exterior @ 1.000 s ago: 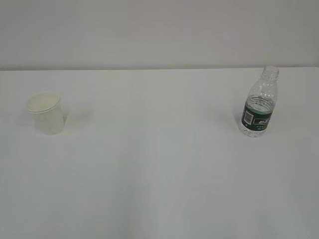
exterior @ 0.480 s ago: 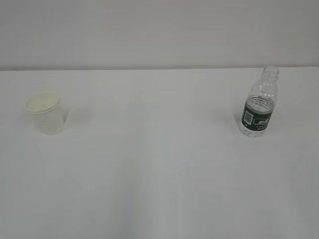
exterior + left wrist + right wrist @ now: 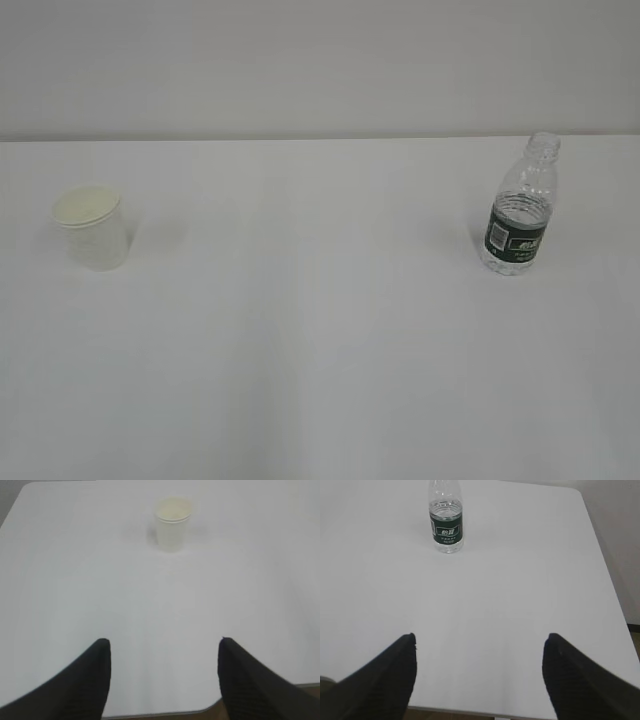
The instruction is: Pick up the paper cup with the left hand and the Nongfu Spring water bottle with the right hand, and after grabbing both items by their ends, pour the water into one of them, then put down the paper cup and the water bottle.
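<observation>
The paper cup (image 3: 92,229) stands upright on the left of the white table, and it shows far ahead in the left wrist view (image 3: 173,524). The Nongfu Spring water bottle (image 3: 520,208) stands upright on the right, capless, with water low inside; the right wrist view shows it far ahead (image 3: 446,520). My left gripper (image 3: 162,645) hangs open over the table's near edge, nothing between its fingers. My right gripper (image 3: 479,640) is open too, empty, well short of the bottle. Neither arm appears in the exterior view.
The white table (image 3: 320,340) stretches between cup and bottle. Its near edge (image 3: 160,713) runs below the left fingers, and its right edge (image 3: 610,580) lies beside the bottle's side, with floor beyond.
Cup and bottle stand where they were. No arm has entered the exterior view.
</observation>
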`<state>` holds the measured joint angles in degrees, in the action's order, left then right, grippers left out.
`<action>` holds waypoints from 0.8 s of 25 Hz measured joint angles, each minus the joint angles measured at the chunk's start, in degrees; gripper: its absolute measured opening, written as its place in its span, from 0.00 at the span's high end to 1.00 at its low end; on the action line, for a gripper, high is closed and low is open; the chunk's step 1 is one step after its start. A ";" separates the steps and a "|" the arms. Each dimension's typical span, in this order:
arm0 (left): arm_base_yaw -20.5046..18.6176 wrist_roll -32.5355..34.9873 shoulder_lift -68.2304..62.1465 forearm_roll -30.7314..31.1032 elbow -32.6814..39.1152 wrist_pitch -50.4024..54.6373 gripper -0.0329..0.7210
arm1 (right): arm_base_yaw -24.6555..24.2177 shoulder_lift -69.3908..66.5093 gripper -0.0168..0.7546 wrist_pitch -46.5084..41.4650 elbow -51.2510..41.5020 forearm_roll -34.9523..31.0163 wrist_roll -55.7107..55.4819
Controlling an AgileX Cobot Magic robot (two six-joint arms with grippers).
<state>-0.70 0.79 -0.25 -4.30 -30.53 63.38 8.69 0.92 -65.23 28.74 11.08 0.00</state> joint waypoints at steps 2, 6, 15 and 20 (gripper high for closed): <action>0.00 0.00 -0.24 -1.67 -0.98 -0.09 0.33 | 0.00 0.00 0.22 0.95 0.33 -0.11 0.00; 0.00 0.00 -4.85 -4.26 -3.82 -1.72 0.33 | 0.00 0.00 0.22 4.73 0.94 -2.00 0.00; 0.00 0.00 -23.28 -10.70 -7.18 -22.85 0.33 | 0.13 -11.17 0.22 26.05 1.18 -8.32 0.00; 0.00 0.00 -32.70 -11.49 -7.18 -37.97 0.33 | 0.13 -20.24 0.22 40.84 1.18 -12.82 0.00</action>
<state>-0.70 0.79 -32.95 -15.78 -37.71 25.40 8.82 -19.32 -24.40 29.92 -1.73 0.00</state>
